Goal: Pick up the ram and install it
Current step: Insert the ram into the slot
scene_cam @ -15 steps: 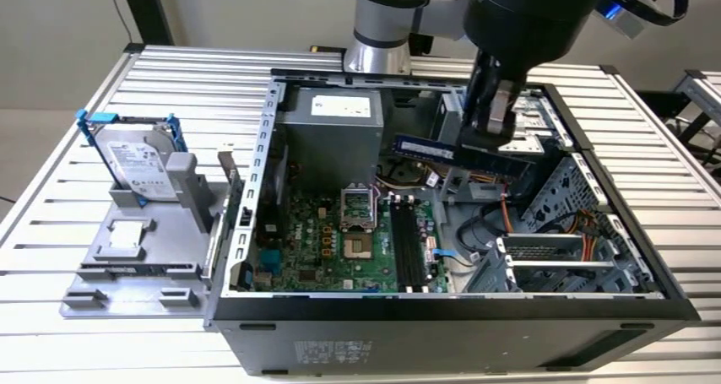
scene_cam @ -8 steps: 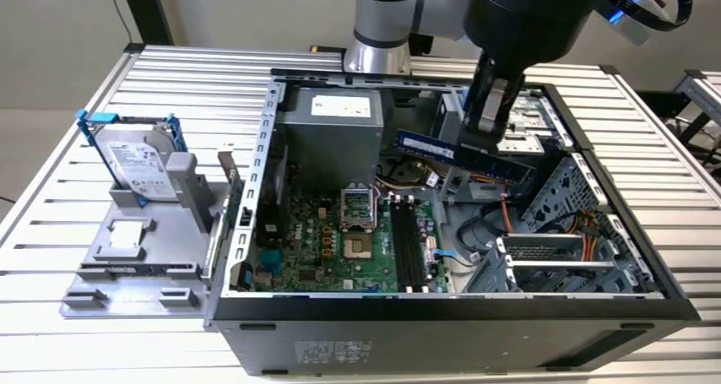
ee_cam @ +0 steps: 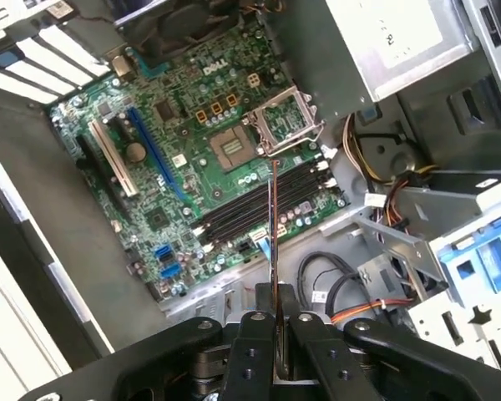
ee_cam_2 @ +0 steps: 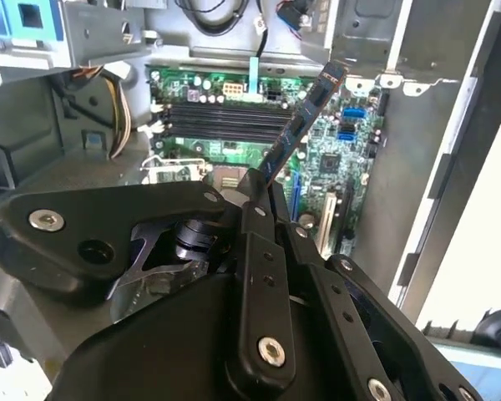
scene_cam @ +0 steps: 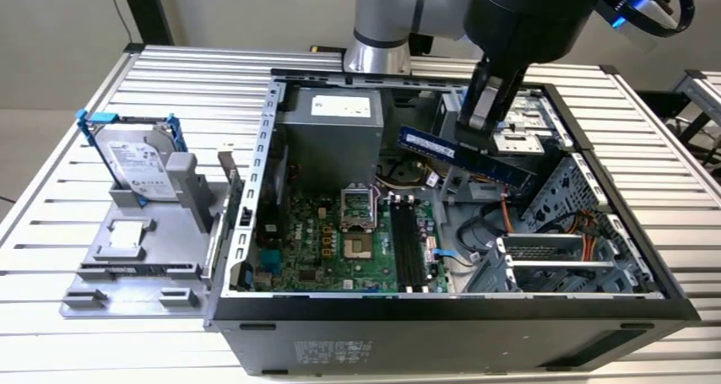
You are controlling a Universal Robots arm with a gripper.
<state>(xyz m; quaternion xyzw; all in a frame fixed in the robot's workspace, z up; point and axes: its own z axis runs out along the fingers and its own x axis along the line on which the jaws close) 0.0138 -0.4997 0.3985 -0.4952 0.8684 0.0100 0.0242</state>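
Ram (scene_cam: 468, 154) is hanging above the open case (scene_cam: 451, 316), gripper (scene_cam: 482, 118) clamping it. Judgement: it is lying askew to the black slots (scene_cam: 408, 247), so it is needing squaring and level, even seating.

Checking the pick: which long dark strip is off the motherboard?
The ram, held tilted in the gripper; the black slots lie fixed on the motherboard.

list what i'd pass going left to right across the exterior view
hard drive → cpu socket → ram, held up by the gripper → drive cage
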